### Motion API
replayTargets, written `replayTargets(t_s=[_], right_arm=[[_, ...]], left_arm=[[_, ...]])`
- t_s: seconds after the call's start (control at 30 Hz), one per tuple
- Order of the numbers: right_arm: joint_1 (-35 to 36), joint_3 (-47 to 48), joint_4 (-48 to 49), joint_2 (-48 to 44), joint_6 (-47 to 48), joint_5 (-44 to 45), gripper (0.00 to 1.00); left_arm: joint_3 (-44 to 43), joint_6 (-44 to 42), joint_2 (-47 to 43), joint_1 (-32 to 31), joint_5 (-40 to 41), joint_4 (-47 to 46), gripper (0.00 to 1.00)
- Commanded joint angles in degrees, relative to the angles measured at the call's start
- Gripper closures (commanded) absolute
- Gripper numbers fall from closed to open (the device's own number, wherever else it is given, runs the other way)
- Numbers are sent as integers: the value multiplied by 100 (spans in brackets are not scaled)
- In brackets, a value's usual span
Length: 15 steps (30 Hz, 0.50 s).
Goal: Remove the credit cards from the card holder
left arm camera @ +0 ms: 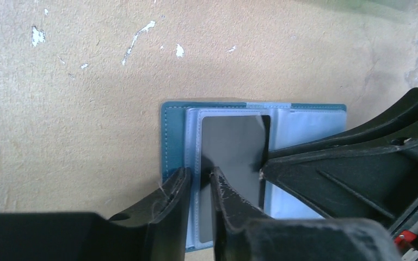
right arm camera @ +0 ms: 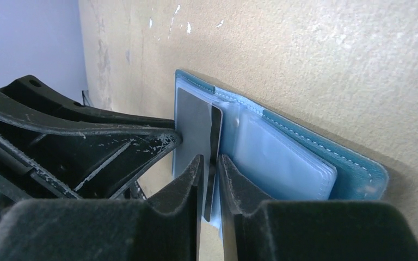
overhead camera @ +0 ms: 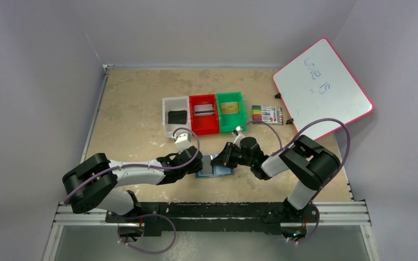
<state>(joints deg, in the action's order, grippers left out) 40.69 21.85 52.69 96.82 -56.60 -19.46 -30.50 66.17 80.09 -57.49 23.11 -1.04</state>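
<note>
- My left gripper point(left arm camera: 200, 176), nearly closed, pins the pocket edge of the card holder point(left arm camera: 171, 136).
- My right gripper point(right arm camera: 210, 166), nearly closed, pinches the grey card point(right arm camera: 193, 130) between its fingers.
- Extraction step in hand; next, I judge: draw the grey card straight back toward my right wrist.

Both arms reach forward and low with bent elbows, wrists turned inward so the two grippers meet almost tip to tip. The left gripper point(left arm camera: 198, 176) has its jaws nearly together, pinching a pocket edge of the card holder point(left arm camera: 168, 136). The right gripper point(right arm camera: 209, 163), facing it, nips a dark credit card point(left arm camera: 234, 141).
</note>
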Motion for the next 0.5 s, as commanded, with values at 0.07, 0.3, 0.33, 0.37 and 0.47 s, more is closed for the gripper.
replayTargets(t_s=[0.07, 0.3, 0.33, 0.37, 0.47], right_arm=[[11, -177, 388, -22, -298, -252, 86], [-17, -185, 598, -82, -400, -401, 97], [-36, -224, 598, -102, -418, -363, 98], [-68, -270, 588, -140, -419, -314, 98], [-173, -342, 408, -227, -350, -275, 99]], left_arm=[[31, -31, 130, -82, -318, -347, 90], [35, -61, 138, -106, -294, -329, 96], [23, -63, 149, -117, -267, -308, 97], [22, -52, 150, -121, -232, -266, 98], [19, -43, 169, -139, -125, -144, 98]])
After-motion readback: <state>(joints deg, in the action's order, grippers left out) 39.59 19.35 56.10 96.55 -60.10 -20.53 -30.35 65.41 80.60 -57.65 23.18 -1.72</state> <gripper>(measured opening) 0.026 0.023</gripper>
